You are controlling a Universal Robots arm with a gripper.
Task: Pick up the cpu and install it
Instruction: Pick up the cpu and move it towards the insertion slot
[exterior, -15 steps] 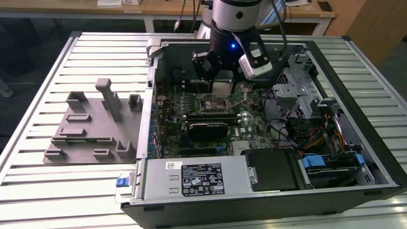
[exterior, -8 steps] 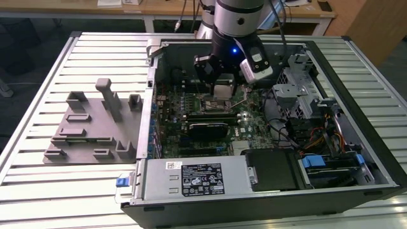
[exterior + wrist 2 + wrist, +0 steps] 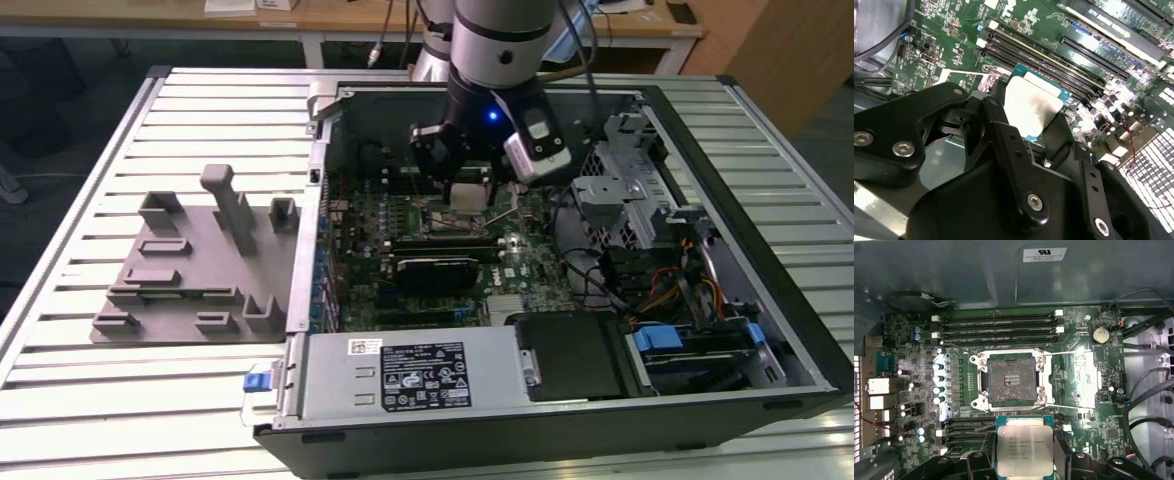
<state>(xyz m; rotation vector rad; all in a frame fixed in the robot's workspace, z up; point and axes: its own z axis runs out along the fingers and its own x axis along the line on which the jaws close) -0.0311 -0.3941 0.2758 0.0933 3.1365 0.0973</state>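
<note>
Power supply (image 3: 327, 380): grey sheet-metal box with a flat top, at the near edge of the case.
Case (image 3: 561, 440): black rectangular computer shell lying open on its side, with cables and drive bays at the exterior view's right.
Table (image 3: 214, 100): silver metal surface of long parallel slats, which carries the case.
Tray (image 3: 174, 290): matt grey plastic plate with upright blocks and one taller post. It lies on the table at the exterior view's left, just beside the case.
Motherboard (image 3: 1089, 435): green circuit board, densely populated, lying flat on the case floor.
Memory slots (image 3: 999, 325): long narrow black strips in parallel rows.
Socket (image 3: 1009, 380): square dark frame with bright metal corners. It is open and unoccupied, with its thin metal levers swung out beside it.
Cpu (image 3: 1025, 451): small flat square with a dull silver metal lid and a thin pale-green rim. It is held level above the board, near the socket but not in it, and also shows in the second wrist view (image 3: 1031, 107) and the exterior view (image 3: 467, 195).
Gripper (image 3: 1025, 460): black, bolted linkage arms, hanging over the far half of the board.
Fingers (image 3: 1061, 455): narrowly parted, pinching the cpu by two opposite edges. Its lid is left uncovered.
</note>
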